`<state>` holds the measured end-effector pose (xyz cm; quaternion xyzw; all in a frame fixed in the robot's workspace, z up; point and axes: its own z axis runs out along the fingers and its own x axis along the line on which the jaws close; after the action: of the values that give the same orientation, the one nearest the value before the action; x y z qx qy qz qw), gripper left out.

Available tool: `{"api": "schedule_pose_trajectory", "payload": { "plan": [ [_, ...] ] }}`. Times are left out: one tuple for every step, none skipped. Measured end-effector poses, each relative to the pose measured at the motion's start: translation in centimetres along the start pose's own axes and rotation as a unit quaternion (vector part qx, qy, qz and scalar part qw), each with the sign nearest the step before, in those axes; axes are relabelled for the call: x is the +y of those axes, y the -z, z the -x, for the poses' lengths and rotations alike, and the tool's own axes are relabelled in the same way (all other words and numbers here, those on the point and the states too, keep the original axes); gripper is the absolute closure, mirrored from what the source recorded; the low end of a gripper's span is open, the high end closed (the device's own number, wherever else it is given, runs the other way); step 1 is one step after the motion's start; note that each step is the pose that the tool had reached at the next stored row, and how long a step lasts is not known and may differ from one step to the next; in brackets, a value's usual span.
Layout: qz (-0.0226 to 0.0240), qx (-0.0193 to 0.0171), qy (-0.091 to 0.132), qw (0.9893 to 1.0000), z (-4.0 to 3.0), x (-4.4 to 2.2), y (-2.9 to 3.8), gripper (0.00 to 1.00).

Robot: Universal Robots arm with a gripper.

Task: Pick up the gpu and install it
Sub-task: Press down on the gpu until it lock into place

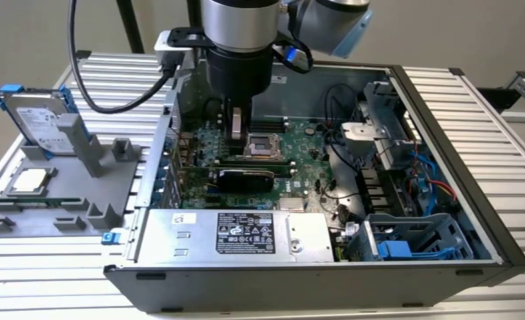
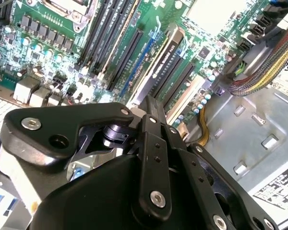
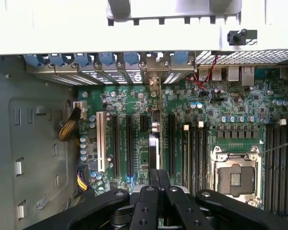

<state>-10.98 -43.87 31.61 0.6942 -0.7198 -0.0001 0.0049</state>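
Observation:
The gpu stands on edge in a motherboard slot inside the open computer case, black cooler facing the power supply side. In both wrist views it is seen edge-on as a thin dark card, its silver bracket against the rear slot wall. My gripper hangs a little above the card, apart from it. Its black fingers lie together, shut, with nothing between them.
A grey fixture at the exterior view's left carries a silver hard drive with a blue frame and a processor chip. Inside the case are the power supply, the CPU socket, cable bundles and a drive cage.

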Motion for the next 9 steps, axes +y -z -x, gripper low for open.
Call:
{"api": "schedule_pose_trajectory", "payload": {
  "plan": [
    [0.0000, 0.0000, 0.000, 1.0000, 0.00, 0.00, 0.09, 1.00],
    [0.0000, 0.0000, 0.000, 1.0000, 0.00, 0.00, 0.18, 1.00],
    [0.0000, 0.0000, 0.000, 1.0000, 0.00, 0.00, 0.27, 1.00],
    [0.0000, 0.0001, 0.000, 1.0000, 0.00, 0.00, 0.37, 1.00],
    [0.0000, 0.0000, 0.000, 1.0000, 0.00, 0.00, 0.46, 1.00],
    [0.0000, 0.0000, 0.000, 1.0000, 0.00, 0.00, 0.55, 1.00],
    [0.0000, 0.0000, 0.000, 1.0000, 0.00, 0.00, 0.64, 1.00],
    [0.0000, 0.0000, 0.000, 1.0000, -0.01, 0.01, 0.74, 1.00],
    [0.0000, 0.0000, 0.000, 1.0000, -0.01, 0.01, 0.83, 1.00]
  ]
}}
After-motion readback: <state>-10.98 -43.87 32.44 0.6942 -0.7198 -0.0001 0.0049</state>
